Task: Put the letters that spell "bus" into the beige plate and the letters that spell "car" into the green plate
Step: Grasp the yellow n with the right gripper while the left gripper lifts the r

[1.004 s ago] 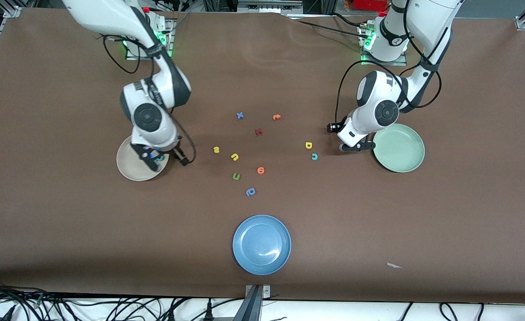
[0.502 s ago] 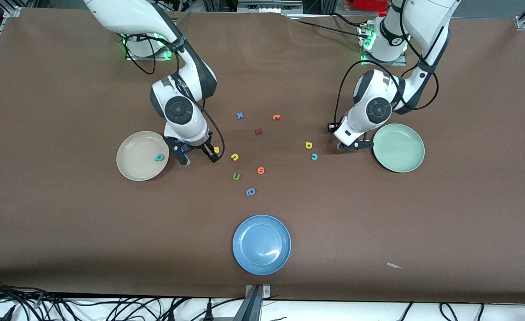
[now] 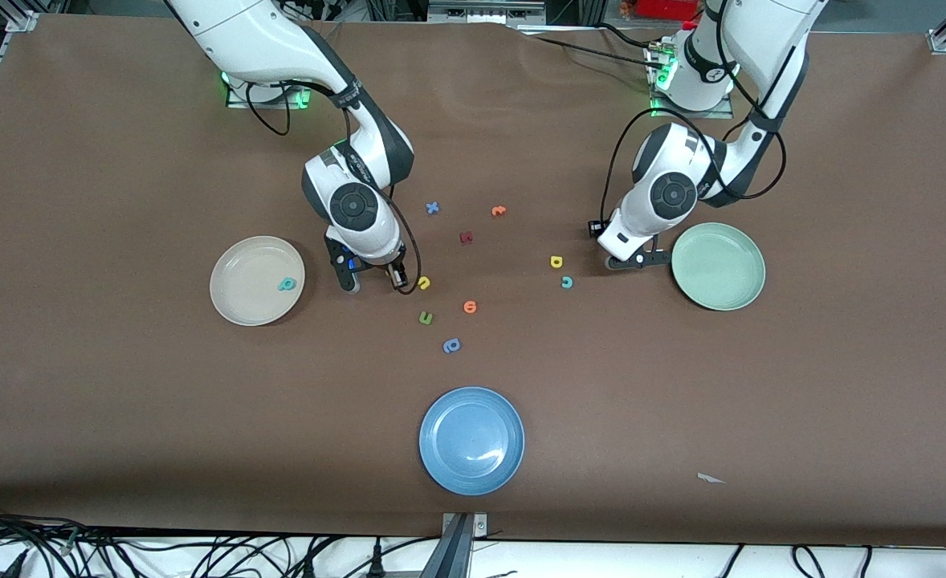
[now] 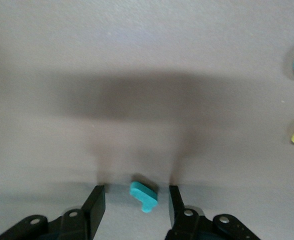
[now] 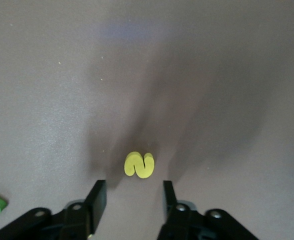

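The beige plate (image 3: pixel 236 301) holds the teal "b" (image 3: pixel 287 283). Beside that plate, toward the table's middle, my right gripper (image 3: pixel 374 278) hangs low and open, and the small yellow "s" (image 5: pixel 139 165) lies on the table just ahead of its fingertips (image 5: pixel 98 199). The green "u" (image 3: pixel 423 282) lies close by. My left gripper (image 3: pixel 640 262) is down beside the green plate (image 3: pixel 730 293), open, with the thin teal "r" (image 4: pixel 144 196) lying between its fingers untouched. The yellow "a" (image 3: pixel 556 261) and teal "c" (image 3: pixel 567 282) lie near it. Nothing lies in the green plate.
Other loose letters lie in the table's middle: a blue one (image 3: pixel 433 208), an orange one (image 3: pixel 499 211), a dark red one (image 3: pixel 466 238), another orange (image 3: pixel 470 306) and a blue rounded one (image 3: pixel 451 346). A blue plate (image 3: pixel 471 441) sits nearest the front camera.
My right gripper left the beige plate, with the teal "b" staying in it, and swung toward the table's middle to the yellow "s". The left arm shifted only slightly.
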Action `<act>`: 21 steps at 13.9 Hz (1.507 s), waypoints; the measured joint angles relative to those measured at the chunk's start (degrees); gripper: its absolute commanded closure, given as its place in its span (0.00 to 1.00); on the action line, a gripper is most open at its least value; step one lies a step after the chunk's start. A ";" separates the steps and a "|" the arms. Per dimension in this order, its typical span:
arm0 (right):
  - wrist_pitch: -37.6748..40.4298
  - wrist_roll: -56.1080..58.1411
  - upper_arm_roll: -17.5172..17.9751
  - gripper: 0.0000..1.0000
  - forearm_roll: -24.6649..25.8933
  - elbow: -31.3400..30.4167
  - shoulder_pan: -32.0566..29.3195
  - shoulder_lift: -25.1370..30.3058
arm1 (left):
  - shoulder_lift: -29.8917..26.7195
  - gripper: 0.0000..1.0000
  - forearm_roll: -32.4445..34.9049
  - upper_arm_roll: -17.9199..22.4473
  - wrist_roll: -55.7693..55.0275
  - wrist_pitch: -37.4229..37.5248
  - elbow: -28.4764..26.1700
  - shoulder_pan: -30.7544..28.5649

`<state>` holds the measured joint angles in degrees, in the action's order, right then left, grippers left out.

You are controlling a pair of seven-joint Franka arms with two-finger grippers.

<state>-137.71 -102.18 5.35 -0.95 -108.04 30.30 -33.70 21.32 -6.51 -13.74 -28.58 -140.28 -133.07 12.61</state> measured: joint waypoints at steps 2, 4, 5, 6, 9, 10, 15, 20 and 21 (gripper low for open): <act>-0.02 -0.31 -0.65 0.43 0.09 -0.02 0.18 -0.10 | 0.00 0.49 0.00 -0.58 -0.63 0.03 0.09 0.07; -0.02 -0.31 -1.12 0.43 0.79 -0.24 0.18 -0.25 | 0.00 0.61 0.00 -0.59 -0.66 0.06 0.09 0.05; -0.02 -0.31 -1.18 0.44 1.45 -0.43 0.18 -0.30 | 0.00 0.67 0.00 -0.59 -0.66 0.08 0.09 0.05; -0.02 -0.32 -1.19 0.46 1.78 -0.63 0.19 -0.32 | 0.00 0.72 0.00 -0.59 -0.66 0.12 0.09 0.05; -0.03 -0.36 -1.19 0.56 2.03 -0.79 0.30 -0.34 | 0.00 0.78 0.00 -0.59 -0.66 0.25 0.09 0.05; -0.03 -0.39 -1.19 0.59 2.04 -0.86 0.32 -0.35 | 0.00 0.81 0.00 -0.59 -0.66 0.27 0.09 0.05; -0.49 -0.44 -1.19 0.77 2.12 -1.07 0.35 -0.35 | -0.02 0.86 0.00 -0.58 -0.66 0.31 0.37 0.00; -0.71 -0.48 -1.23 0.90 2.15 -1.07 0.37 -0.32 | -1.39 0.86 0.04 -0.43 0.00 12.26 7.07 -1.54; -0.87 -0.49 -1.42 0.90 2.16 -1.01 0.41 -0.28 | -2.04 0.86 0.06 -0.40 0.81 15.99 9.17 -2.41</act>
<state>-138.58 -102.67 3.93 1.21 -109.04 30.71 -33.97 19.28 -6.44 -14.13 -27.76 -124.28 -123.90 10.20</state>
